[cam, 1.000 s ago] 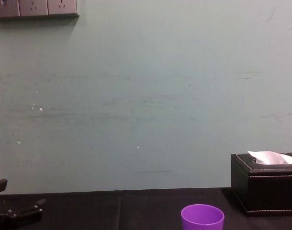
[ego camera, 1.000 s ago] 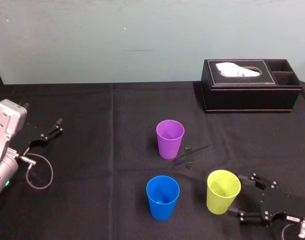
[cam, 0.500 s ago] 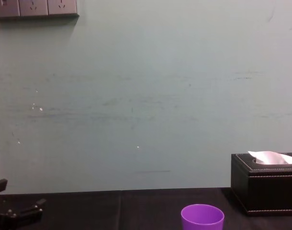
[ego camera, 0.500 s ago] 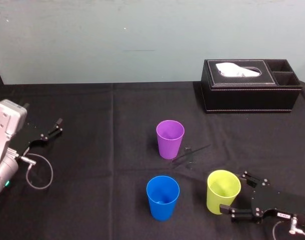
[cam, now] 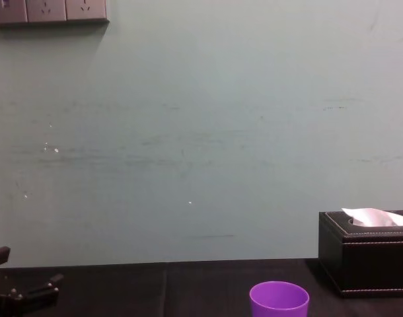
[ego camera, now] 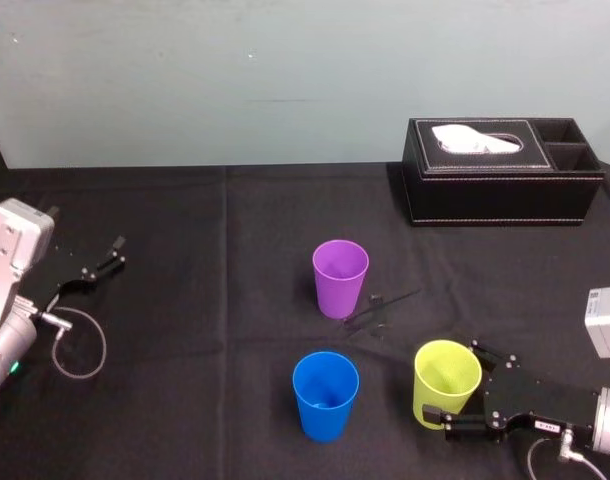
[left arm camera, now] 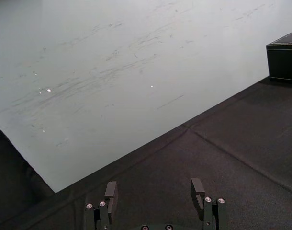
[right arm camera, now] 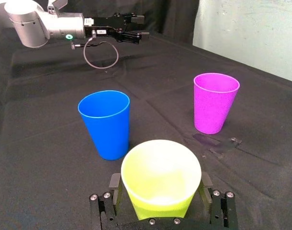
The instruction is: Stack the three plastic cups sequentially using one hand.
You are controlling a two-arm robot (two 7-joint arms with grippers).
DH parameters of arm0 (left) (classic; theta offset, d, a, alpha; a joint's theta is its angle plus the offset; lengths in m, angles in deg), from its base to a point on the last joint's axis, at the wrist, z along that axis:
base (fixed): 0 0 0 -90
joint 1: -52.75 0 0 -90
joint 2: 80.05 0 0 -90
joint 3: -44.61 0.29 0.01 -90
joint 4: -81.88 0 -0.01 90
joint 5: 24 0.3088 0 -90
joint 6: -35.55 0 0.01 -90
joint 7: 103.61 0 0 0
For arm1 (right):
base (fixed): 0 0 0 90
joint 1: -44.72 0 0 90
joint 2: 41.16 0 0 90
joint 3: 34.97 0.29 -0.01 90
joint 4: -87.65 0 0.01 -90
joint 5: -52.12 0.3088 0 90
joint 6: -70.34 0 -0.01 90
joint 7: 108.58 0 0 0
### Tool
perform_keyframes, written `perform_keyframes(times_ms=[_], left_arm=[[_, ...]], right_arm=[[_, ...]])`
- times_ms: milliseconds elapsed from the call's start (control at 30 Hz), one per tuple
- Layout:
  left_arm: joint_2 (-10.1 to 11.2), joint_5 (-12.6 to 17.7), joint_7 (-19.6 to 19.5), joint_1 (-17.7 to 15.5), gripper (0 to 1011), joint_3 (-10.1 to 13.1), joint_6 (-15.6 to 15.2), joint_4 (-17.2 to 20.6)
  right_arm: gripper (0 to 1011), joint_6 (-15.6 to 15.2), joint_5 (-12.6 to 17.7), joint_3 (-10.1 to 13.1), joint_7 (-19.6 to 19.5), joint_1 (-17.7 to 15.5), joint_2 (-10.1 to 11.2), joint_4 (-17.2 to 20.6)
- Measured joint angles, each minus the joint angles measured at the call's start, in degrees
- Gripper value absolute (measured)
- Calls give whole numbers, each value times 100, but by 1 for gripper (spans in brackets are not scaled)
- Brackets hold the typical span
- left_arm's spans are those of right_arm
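The right end effector (ego camera: 452, 383) has slid in from the right along the near edge of the bench (ego camera: 185, 400). A second ago its fingertips only reached the side of the yellow-green cup (ego camera: 446, 368); now one finger lies on each side of it. In the right wrist view the right end effector (right arm camera: 159, 180) is spread wide with the yellow-green cup (right arm camera: 161, 167) standing upright between its fingers, low on the wall. Whether the pads touch the plastic yet I cannot tell. The cup itself has not shifted, so the approach looks complete and the closing grip is probably the next step. Nothing is stacked yet.

Just to the left stands the blue cup (ego camera: 325, 395), and farther back the purple cup (ego camera: 340, 278). Both are upright, mouth up and well apart, where they were before. Either could receive the yellow-green one.

At the left edge, the left end effector (ego camera: 113, 253) stays parked, fingers apart and holding nothing.

At the back right sits the black tissue box (ego camera: 500, 185), with a white tissue showing through its slot.

As for writing, the white label (ego camera: 546, 427) on the right end effector is too small to read. The tissue box shows no brand.
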Motion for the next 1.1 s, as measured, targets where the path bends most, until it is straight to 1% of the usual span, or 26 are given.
perform_keyframes(times_ms=[133,200,533,700,1100], left_arm=[[0,0,0,0,1000,0,0,0],[0,0,0,0,1000,0,0,0],[0,0,0,0,1000,0,0,0],[0,0,0,0,1000,0,0,0],[0,0,0,0,1000,0,0,0]], right_arm=[[1002,0,2,5,1,-6,5,4],[983,0,4,9,2,-10,8,7],[750,1,8,19,3,-19,17,17],[729,2,10,21,3,-22,19,20],[729,8,17,28,7,-28,25,25]])
